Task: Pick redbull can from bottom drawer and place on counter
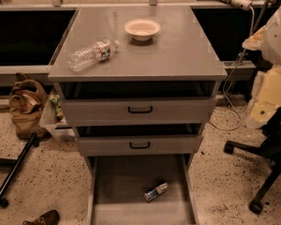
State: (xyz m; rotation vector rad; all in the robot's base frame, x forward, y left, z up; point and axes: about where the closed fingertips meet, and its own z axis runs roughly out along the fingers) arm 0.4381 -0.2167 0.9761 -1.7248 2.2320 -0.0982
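A speckled floor (225,182) spreads round a grey drawer cabinet in a dim workroom, with a black office chair (267,158) to the right and a brown bag (25,107) slumped at the left. The cabinet's flat tabletop (178,50) carries a clear water bottle (91,54) lying on its side near the left edge and a pale bowl (142,29) further back. Below it, two handled drawers (98,110) stand slightly ajar. The bottom drawer (117,182) is pulled fully out.

On that drawer's bare floor, right of the middle, lies the redbull can (156,191). It is tipped on its side, its long axis running diagonally from near-left to far-right, clear of both side walls.

Whether the pincer is open or closed cannot be told. The task looks to be at its start: the can is untouched. The next move, I judge, calls for a reach down into the drawer, the fingers set across the can's narrow width, square to that diagonal
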